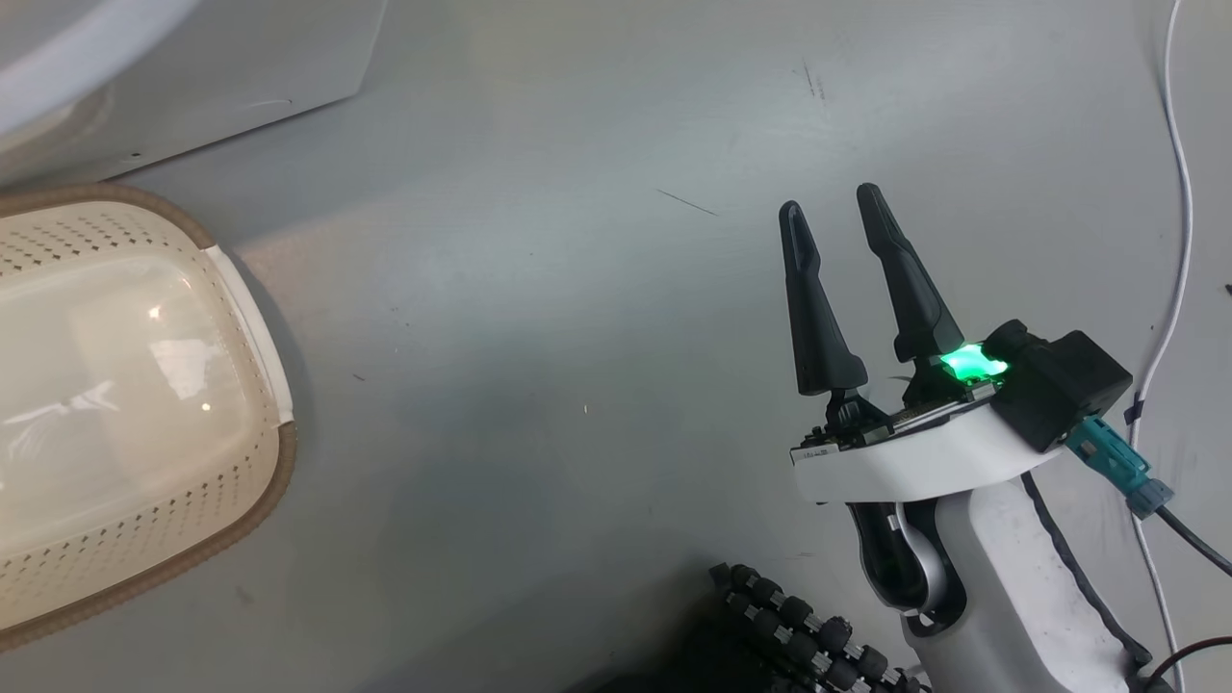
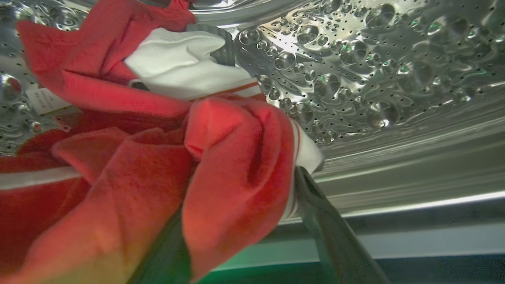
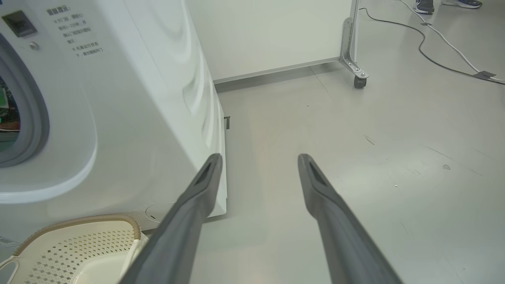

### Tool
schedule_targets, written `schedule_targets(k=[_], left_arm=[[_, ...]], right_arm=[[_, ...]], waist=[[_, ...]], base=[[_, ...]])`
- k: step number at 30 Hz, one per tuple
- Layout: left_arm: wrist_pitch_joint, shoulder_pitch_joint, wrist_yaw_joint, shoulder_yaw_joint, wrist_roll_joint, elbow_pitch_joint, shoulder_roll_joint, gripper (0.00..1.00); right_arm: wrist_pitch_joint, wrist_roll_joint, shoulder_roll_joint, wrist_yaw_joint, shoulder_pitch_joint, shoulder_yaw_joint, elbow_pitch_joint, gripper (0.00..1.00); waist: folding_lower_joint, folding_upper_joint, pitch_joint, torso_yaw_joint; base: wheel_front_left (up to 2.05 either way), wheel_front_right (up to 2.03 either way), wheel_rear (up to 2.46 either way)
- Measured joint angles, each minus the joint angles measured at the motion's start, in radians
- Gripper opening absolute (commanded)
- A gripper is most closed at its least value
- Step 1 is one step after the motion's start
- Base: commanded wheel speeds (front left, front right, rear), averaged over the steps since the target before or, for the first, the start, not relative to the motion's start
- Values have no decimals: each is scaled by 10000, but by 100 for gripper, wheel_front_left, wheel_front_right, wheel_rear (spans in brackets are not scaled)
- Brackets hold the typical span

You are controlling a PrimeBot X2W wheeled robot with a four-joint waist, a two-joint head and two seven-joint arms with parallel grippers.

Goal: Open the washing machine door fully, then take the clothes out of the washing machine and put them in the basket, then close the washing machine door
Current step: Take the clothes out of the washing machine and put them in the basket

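The bright red fabric clothes (image 2: 130, 165) with white trim lie as one crumpled heap inside the perforated steel drum (image 2: 355, 59) of the washing machine; how many garments make it up cannot be told. The heap has no clear long axis. One rolled fold with a white edge runs lengthwise along the left claw (image 2: 240, 189) and fills the gap between its two dark fingers (image 2: 335, 236), which stand spread wide and released, not clenched. A white collar lies beyond the fingertips, a white band crosses the cloth on the claw's left, and bare drum wall curves away on its right. The one big white front-loading washing machine (image 3: 138, 98) stands to the left of the right claw (image 3: 259, 157), its grey-ringed round port (image 3: 37, 114) further left. The right claw (image 1: 830, 198) hangs over the grey floor (image 1: 577, 337), its two fingers apart and holding nothing. The single cream perforated plastic basket (image 1: 269, 481) with a brown woven-look rim sits on the floor well to that claw's left, just in front of the machine, with no clothes in it. One white cable (image 1: 1179, 241) runs along the floor on the claw's right.
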Motion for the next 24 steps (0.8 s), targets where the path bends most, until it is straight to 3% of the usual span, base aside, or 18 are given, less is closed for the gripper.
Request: schedule_targets(k=[3,12,24], left_arm=[[29,-103,46,-12,92,65,2,0],[-27,-227,69,-81,224,105,21,0],[-1586,-118,-314,-79,221,-286,-297,0]], right_arm=[[0,0,0,-2,-105,-4,4,100],[0,-8,0,-48,-217,-50,12,100],[0,-345,-2,-104,-336,-428,67,100]], waist=[[0,0,28,-4],[0,0,96,29],[0,0,-78,375]], base=[[0,0,0],[0,0,0],[0,0,0]])
